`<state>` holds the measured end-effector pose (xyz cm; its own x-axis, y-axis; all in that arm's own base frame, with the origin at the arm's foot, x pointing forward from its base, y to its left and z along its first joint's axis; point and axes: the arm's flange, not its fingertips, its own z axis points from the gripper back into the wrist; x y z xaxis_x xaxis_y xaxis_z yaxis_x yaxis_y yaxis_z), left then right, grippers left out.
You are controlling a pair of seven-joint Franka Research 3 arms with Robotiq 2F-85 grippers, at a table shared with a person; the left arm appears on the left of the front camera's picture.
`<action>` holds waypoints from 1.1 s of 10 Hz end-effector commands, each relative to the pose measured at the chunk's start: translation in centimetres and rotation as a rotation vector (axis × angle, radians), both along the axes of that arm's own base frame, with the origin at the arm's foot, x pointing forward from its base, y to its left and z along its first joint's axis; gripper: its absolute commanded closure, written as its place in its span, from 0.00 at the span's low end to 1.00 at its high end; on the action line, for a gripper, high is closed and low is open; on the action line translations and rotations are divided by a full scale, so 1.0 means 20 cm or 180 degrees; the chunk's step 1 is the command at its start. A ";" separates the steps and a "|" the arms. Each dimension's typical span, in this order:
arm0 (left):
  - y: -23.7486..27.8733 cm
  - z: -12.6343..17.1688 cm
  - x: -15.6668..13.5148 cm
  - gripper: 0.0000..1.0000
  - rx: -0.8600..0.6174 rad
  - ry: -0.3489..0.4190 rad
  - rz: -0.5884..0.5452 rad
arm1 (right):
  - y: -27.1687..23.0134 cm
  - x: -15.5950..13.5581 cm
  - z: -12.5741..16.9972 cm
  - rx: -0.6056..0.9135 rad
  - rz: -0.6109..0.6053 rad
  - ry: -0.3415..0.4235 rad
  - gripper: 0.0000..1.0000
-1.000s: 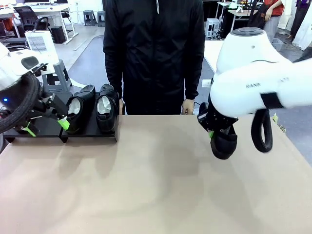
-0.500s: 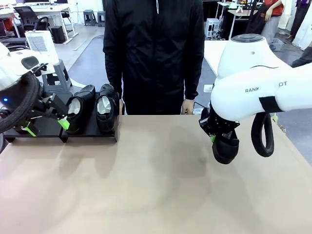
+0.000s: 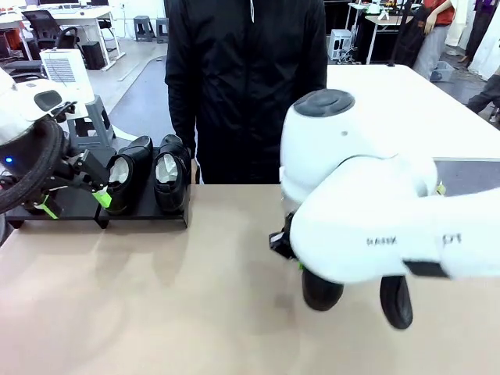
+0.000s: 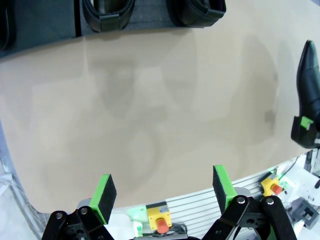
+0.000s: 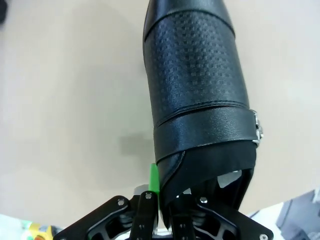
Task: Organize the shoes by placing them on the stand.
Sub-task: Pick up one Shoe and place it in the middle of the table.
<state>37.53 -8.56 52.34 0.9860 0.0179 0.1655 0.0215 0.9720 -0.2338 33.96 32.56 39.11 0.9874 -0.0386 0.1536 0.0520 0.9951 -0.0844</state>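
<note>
Two glossy black shoes (image 3: 129,178) (image 3: 170,178), stuffed with white paper, stand side by side on the right half of the low black stand (image 3: 148,219) at the table's far left. My left gripper (image 3: 75,205) hovers open over the stand's left half, holding nothing; in its wrist view the fingers (image 4: 222,182) are spread above bare table, with the stand (image 4: 45,20) beyond. My right gripper (image 3: 295,258) is shut on the heel rim of a third shoe (image 3: 320,289), which hangs toe-down over the table's middle. The right wrist view shows that shoe (image 5: 197,85) clamped in the gripper (image 5: 162,200).
A person in a black jacket (image 3: 246,86) stands at the far edge, one hand (image 3: 301,170) hanging by the table. The tan tabletop (image 3: 156,297) is bare between the stand and the right arm. The bulky white right arm (image 3: 367,226) blocks the centre-right.
The right arm has swung from the table's right side toward the middle, carrying the shoe with it. The left arm and the shoes on the stand have not moved.
</note>
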 end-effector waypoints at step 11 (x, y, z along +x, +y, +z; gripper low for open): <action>0.01 0.00 0.00 0.00 -0.0044 -0.0001 -0.0048 | 0.10 0.08 -0.18 -0.0013 0.0159 0.0217 0.11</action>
